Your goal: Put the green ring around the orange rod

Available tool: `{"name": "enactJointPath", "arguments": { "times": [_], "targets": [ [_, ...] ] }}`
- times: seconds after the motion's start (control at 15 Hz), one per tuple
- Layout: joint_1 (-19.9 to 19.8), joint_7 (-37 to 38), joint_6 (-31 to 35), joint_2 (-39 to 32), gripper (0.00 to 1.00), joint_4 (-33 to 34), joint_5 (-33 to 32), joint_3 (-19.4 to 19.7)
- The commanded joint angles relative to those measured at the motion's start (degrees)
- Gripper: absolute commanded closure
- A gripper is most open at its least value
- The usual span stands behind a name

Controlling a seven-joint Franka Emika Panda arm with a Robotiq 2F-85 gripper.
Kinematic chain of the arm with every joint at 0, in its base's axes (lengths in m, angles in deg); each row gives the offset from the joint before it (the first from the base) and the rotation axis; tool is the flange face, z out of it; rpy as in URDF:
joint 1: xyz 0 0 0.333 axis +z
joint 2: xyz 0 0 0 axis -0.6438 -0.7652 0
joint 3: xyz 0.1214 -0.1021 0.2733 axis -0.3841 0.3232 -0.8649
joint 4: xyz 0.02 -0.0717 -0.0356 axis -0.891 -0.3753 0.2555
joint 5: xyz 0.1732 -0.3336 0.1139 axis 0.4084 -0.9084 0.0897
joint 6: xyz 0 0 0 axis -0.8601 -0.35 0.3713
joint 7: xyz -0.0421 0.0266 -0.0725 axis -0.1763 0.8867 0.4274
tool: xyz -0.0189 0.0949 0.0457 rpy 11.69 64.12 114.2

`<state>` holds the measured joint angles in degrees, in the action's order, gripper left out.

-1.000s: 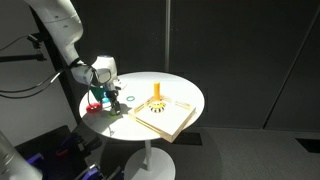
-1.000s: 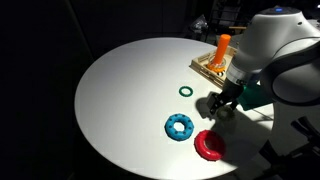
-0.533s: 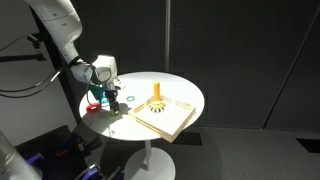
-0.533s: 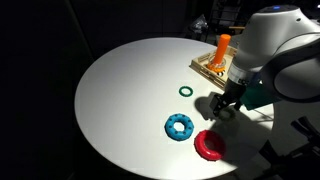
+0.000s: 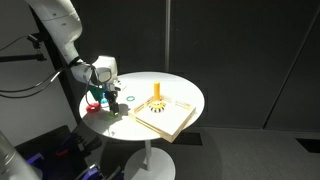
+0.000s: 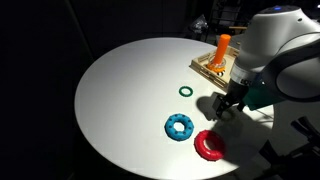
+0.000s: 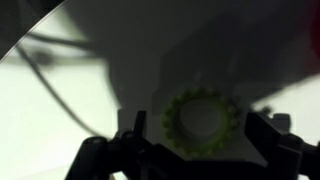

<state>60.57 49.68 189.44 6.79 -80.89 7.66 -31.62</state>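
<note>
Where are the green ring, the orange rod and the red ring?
green ring (image 7: 171,125): wrist view, left side of its band.
orange rod (image 6: 223,48): in an exterior view, middle of the upright shaft.
red ring (image 6: 200,147): in an exterior view, left side of its band.

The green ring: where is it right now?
In the wrist view the green ring lies on the white table, between the fingers of the open tool. In an exterior view the tool hovers near the red ring.

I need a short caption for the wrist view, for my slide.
Open claw straddles the green ring on the white table.
</note>
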Motion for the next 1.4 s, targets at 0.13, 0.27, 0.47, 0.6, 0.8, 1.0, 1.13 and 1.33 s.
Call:
{"name": "enactJointPath", "arguments": {
  "times": [0.13,0.27,0.47,0.6,0.8,1.0,1.13,1.33],
  "targets": [
    [-0.6,-1.6,3.2,1.6,0.00,-2.8,0.5,-0.7],
    [-0.5,-1.5,4.3,1.5,0.00,-3.3,0.5,-0.7],
    [0.0,-1.3,6.1,1.2,0.00,-3.8,0.3,-0.3],
    [0.5,-1.0,6.8,1.1,0.26,-3.9,-0.1,0.2],
    [0.8,-1.0,7.5,1.1,0.51,-4.1,-0.1,0.6],
    [0.8,-1.0,6.2,2.5,0.51,-3.9,-0.1,0.9],
    [0.8,-1.0,4.7,3.9,0.51,-3.4,-0.5,1.4],
    [-0.5,-1.4,1.1,6.9,0.51,-2.4,-0.5,1.6]
  ]
}}
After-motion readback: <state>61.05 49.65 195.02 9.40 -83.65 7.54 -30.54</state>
